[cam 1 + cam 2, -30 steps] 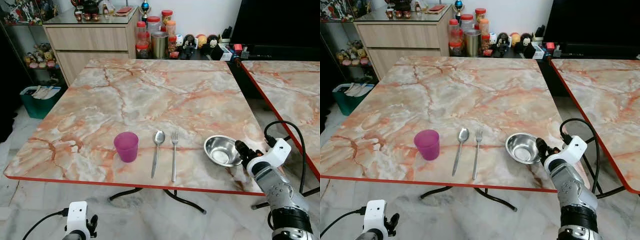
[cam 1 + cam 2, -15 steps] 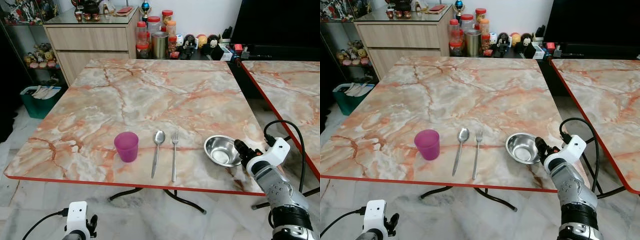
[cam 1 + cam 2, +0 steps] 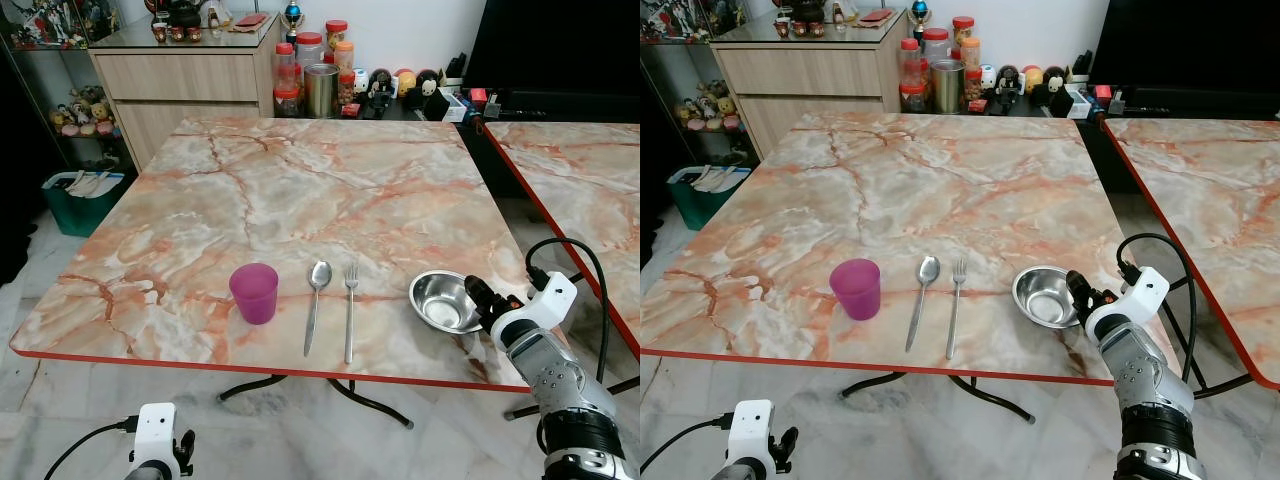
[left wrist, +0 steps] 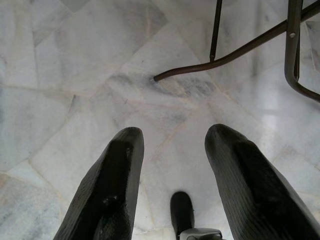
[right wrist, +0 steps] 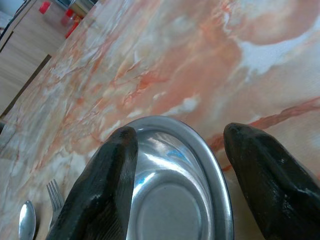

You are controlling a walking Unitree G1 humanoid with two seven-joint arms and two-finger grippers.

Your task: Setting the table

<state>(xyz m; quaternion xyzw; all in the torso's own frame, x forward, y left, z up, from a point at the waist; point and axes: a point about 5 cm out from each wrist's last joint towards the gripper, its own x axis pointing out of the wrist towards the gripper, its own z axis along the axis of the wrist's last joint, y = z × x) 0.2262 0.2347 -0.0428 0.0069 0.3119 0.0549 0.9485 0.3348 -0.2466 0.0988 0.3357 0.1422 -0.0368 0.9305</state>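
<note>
A steel bowl point(image 3: 443, 300) sits near the table's front right corner. Left of it lie a fork point(image 3: 349, 310) and a spoon point(image 3: 314, 300), side by side, then a purple cup point(image 3: 254, 292) standing upright. My right gripper point(image 3: 477, 297) is at the bowl's right rim. In the right wrist view it point(image 5: 182, 132) is open, one finger point(image 5: 107, 185) over the bowl point(image 5: 175, 200) and the other finger point(image 5: 260, 170) outside the rim. My left gripper point(image 4: 174, 134) hangs open below the table, over the floor.
The marble table point(image 3: 300, 190) has a red front edge point(image 3: 250, 369). A second table point(image 3: 580, 170) stands close on the right. Jars and figurines point(image 3: 330, 80) line the far side, beside a wooden cabinet point(image 3: 180, 85). Table legs point(image 4: 250, 47) cross the tiled floor.
My right gripper has crept slightly closer to the bowl's rim. The bowl, cutlery and cup stay where they were.
</note>
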